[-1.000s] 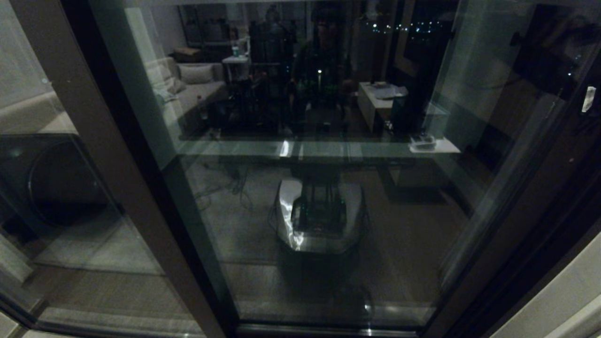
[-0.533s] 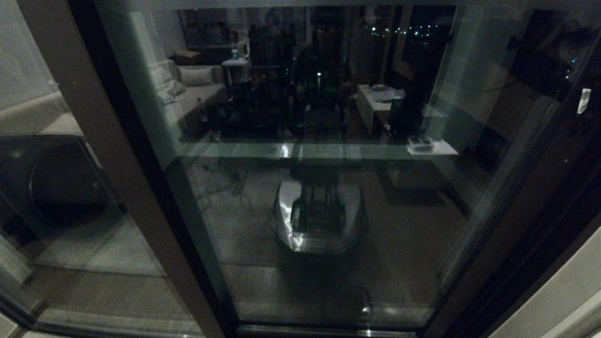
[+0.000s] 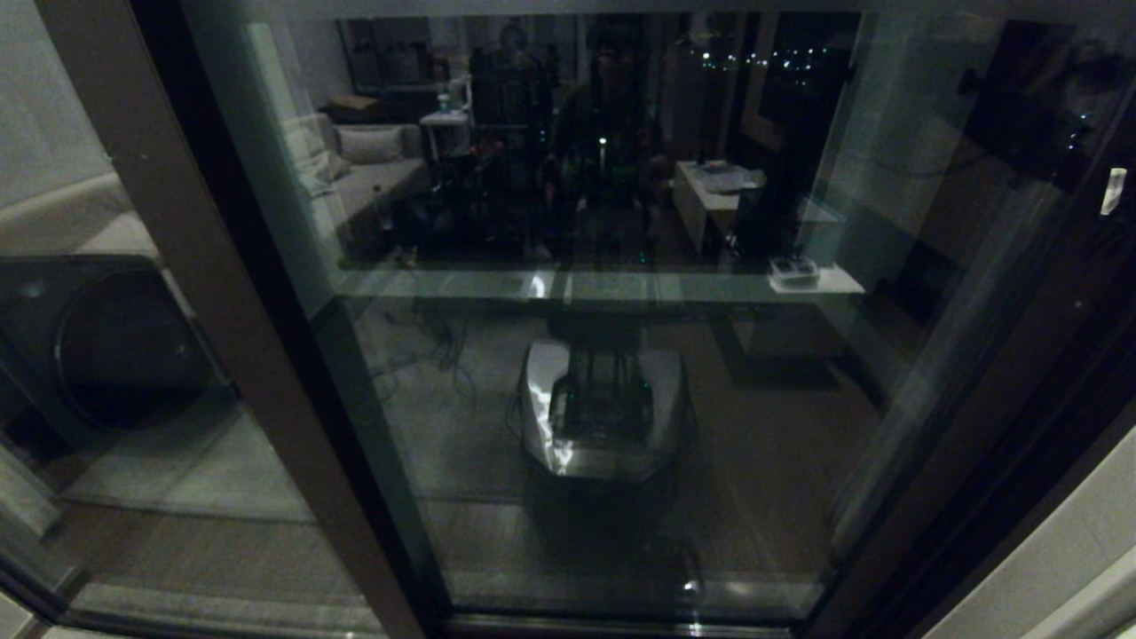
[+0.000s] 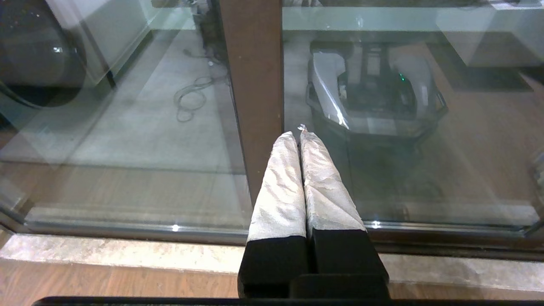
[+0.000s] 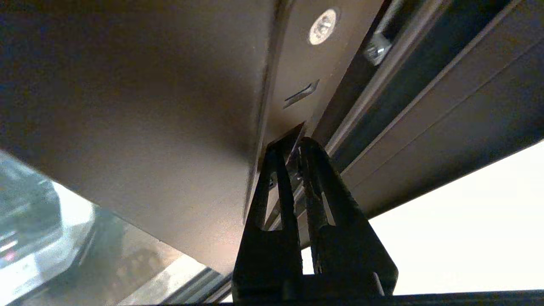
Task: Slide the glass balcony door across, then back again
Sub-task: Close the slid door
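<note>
reflective brown-framed glass balcony door (image 3: 603, 373)

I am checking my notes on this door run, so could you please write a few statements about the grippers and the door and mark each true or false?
1. The left gripper has its fingers pressed together. True.
2. The left gripper holds a cloth. False: it holds nothing and points at a brown post between glass panes.
3. The right gripper has its fingertips at a recessed slot in the stile of the glass balcony door. True.
4. The right gripper's fingers are spread wide apart. False: they lie close together, with only a narrow gap.
5. A round screw head shows on the stile beyond the right gripper. True.
</note>
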